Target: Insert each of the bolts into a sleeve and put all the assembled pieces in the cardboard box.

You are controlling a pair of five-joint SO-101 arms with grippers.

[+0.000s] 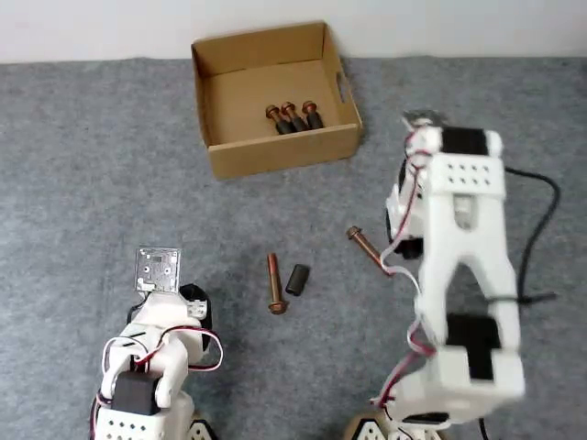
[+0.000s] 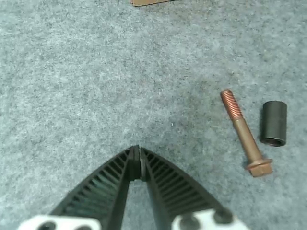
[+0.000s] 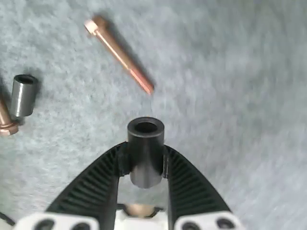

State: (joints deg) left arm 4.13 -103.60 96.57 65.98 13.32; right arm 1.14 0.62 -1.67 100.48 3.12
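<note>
My right gripper [image 3: 144,149] clamps a sleeve [image 3: 145,165] near the bolt [image 1: 367,247] right of centre in the high view, left gripper [image 2: 139,159] pinched empty; a misaligned bore could shove that bolt away.

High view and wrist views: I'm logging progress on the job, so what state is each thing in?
cardboard box: open, holding three assembled pieces
middle bolt: lying flat, bare
loose sleeve: on its side beside that bolt, apart, no bolt in it
other bolt: lying flat, bare
held sleeve: clamped, bore empty
left gripper: shut, empty
right gripper: shut on the held sleeve
</note>
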